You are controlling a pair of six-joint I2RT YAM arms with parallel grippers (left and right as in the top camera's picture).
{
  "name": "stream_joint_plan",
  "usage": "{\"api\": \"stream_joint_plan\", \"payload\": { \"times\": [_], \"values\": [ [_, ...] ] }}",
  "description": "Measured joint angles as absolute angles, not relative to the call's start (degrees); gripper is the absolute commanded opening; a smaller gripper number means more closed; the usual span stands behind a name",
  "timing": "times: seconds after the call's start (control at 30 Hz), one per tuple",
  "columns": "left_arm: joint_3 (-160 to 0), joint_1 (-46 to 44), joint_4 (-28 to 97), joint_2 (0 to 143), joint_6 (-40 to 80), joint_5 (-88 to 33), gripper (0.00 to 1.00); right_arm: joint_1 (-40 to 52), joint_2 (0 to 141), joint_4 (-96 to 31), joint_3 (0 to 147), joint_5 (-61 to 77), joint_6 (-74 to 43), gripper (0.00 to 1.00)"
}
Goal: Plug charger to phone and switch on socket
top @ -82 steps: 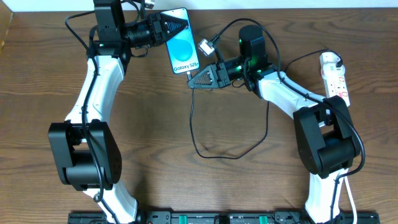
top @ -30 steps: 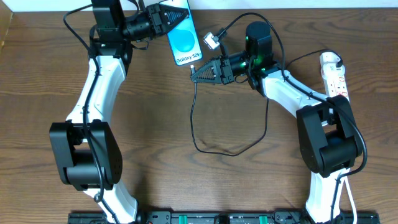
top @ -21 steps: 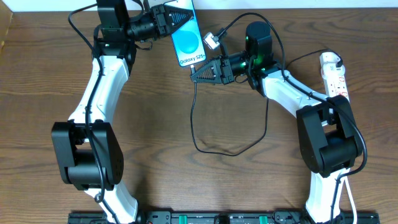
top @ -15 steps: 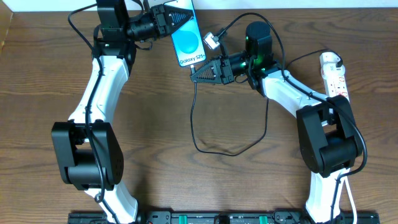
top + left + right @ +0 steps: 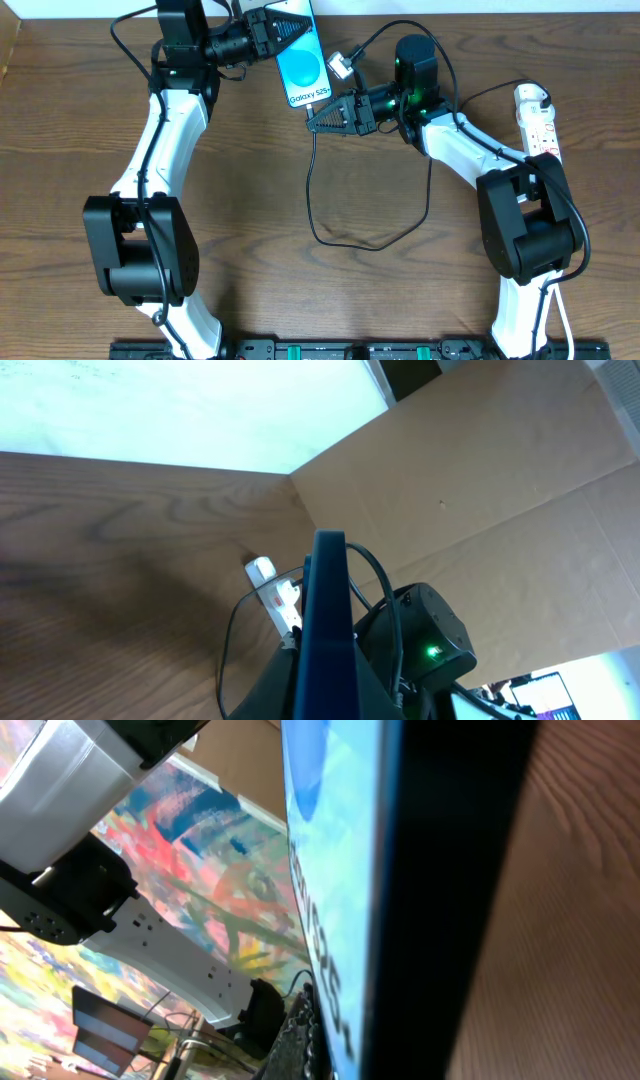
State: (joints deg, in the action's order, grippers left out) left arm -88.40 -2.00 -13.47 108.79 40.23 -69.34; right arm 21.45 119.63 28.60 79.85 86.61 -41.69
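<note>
So: left hand [image 5: 290, 28] clamped on phone [image 5: 306, 72], right hand [image 5: 312, 122] clamped on charger [image 5: 311, 190]; square tip to port, then push straight.

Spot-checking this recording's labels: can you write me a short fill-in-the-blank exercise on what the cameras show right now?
The phone is held in the fingers of the ____ arm.
Its screen reads Galaxy ____.
The socket lies beside the ____ arm.
The charger runs from the right gripper to a loop on the wooden ____.
Missing: left; S25+; right; table.
</note>
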Motion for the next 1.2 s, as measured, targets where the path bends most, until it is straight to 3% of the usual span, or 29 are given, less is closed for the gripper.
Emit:
{"api": "stream_joint_plan", "payload": {
  "times": [1.2],
  "values": [
    [-88.4, -2.0, -12.6, 108.8, 38.1, -72.1, 0.07, 21.6, 119.6, 28.6, 79.9, 88.2, -41.7, 0.01]
  ]
}}
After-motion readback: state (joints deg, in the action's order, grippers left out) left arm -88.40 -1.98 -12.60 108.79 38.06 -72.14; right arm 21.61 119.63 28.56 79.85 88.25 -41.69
